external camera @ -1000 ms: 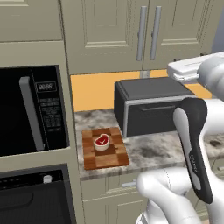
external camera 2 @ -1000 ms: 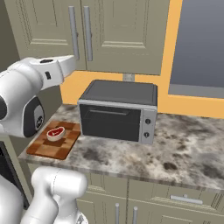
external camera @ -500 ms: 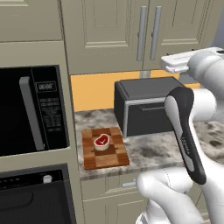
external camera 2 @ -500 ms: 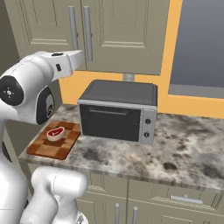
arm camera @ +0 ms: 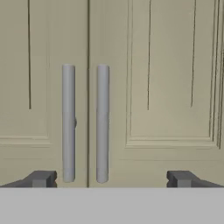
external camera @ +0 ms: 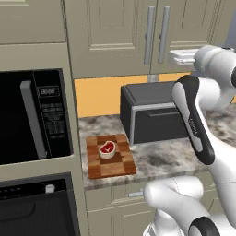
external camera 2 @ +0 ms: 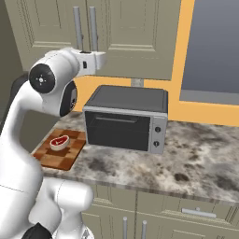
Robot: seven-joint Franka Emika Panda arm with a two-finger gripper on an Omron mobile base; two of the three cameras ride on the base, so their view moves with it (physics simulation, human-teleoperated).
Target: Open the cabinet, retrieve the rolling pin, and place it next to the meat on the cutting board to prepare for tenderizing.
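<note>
**Beige cabinet doors shut, arm has swung up to the handles**

Beige cabinet (arm camera: 109, 87) is closed; the rolling pin is presumably inside, unseen. Over the last second the arm rose and turned toward the doors. The gripper (arm camera: 111, 178) now faces the two silver handles (arm camera: 102, 122), jaws spread wide, holding nothing. Meat (external camera: 107, 149) sits on the cutting board (external camera: 110, 156) on the counter (external camera 2: 196, 158). Judged: approach nearly done, handle grasp next.

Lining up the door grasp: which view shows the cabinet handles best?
Hand view: the cabinet handles face the camera head-on, both bars whole, with the open gripper below them. The left base view shows them at an angle; in the right base view the arm hides their lower ends.
</note>
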